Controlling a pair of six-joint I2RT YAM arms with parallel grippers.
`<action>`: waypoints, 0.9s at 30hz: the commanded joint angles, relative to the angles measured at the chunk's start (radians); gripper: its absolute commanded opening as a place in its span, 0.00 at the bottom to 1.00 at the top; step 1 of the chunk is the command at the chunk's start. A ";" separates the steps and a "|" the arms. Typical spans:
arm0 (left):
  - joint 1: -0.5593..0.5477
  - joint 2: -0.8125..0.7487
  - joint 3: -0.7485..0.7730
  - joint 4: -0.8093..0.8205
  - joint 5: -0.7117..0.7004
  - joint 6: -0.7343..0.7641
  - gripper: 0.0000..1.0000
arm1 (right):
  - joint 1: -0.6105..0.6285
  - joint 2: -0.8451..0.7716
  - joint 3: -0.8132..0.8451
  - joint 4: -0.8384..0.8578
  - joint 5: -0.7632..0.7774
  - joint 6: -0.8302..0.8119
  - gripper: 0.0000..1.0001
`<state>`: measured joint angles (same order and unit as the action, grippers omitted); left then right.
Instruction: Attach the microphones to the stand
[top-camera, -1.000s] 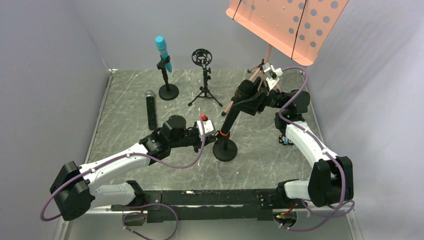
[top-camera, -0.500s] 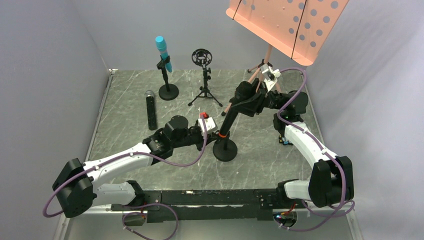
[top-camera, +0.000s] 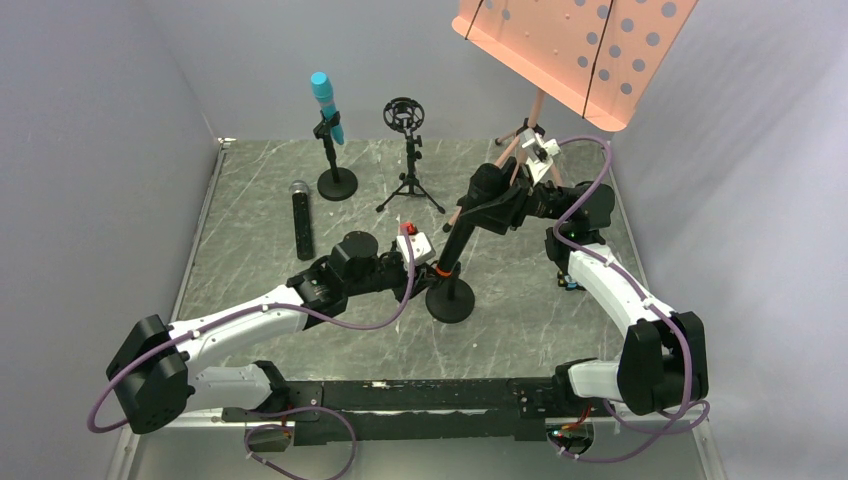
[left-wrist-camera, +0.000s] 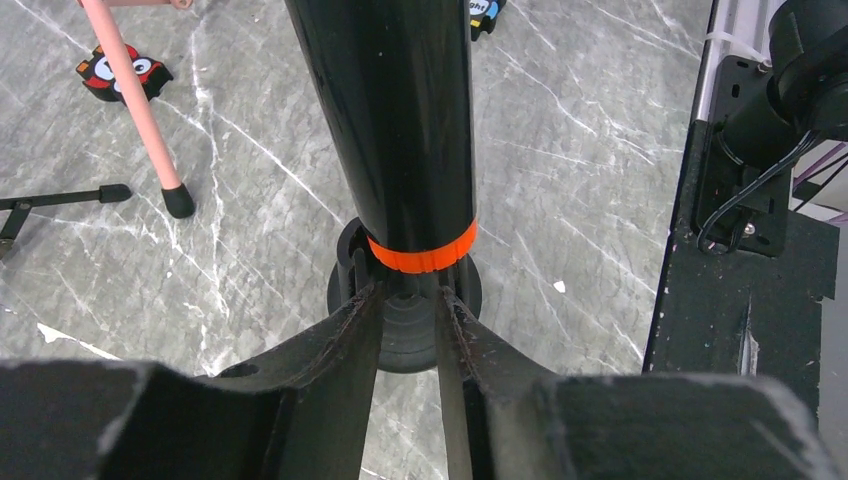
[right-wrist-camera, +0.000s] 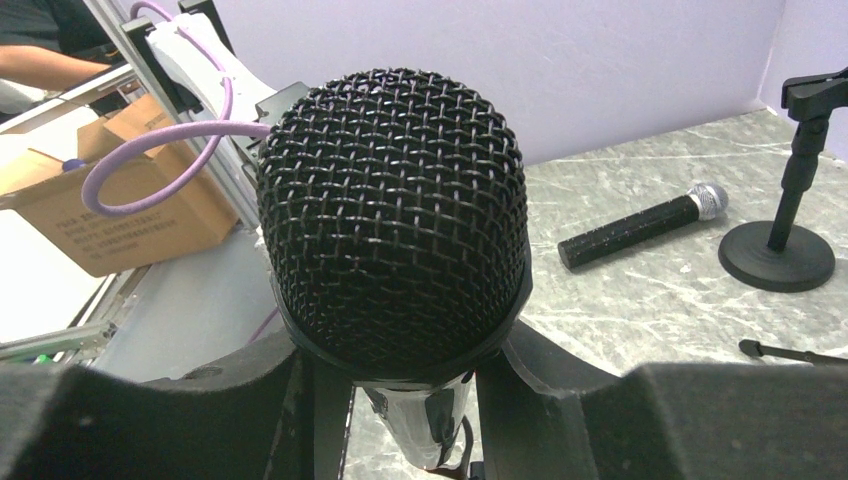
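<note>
Two arms converging, right gripper clasping microphone (left gripper straddling stand)

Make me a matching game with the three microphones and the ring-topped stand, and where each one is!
1 cyan-blue mic
2 silver-headed mic
3 orange-ringed black mic
4 ring-topped tripod

a lying flat on the table
b in the right gripper, above the front stand
c empty
d clipped on the back stand

Pairs: 1-d, 2-a, 3-b, 4-c
</note>
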<state>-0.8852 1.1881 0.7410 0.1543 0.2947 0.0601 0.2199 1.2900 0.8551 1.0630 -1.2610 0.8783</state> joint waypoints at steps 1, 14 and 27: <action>-0.004 0.010 0.012 0.003 -0.001 -0.020 0.39 | 0.004 -0.023 0.012 0.040 0.036 -0.017 0.00; -0.005 0.018 0.003 0.016 0.001 -0.040 0.39 | 0.034 -0.041 -0.086 0.027 0.060 -0.039 0.00; -0.005 0.036 -0.038 0.058 0.014 -0.098 0.40 | 0.035 -0.045 -0.119 0.017 0.195 -0.082 0.00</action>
<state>-0.8848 1.1889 0.7231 0.1867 0.2932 0.0086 0.2432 1.2579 0.7578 1.0748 -1.0855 0.8574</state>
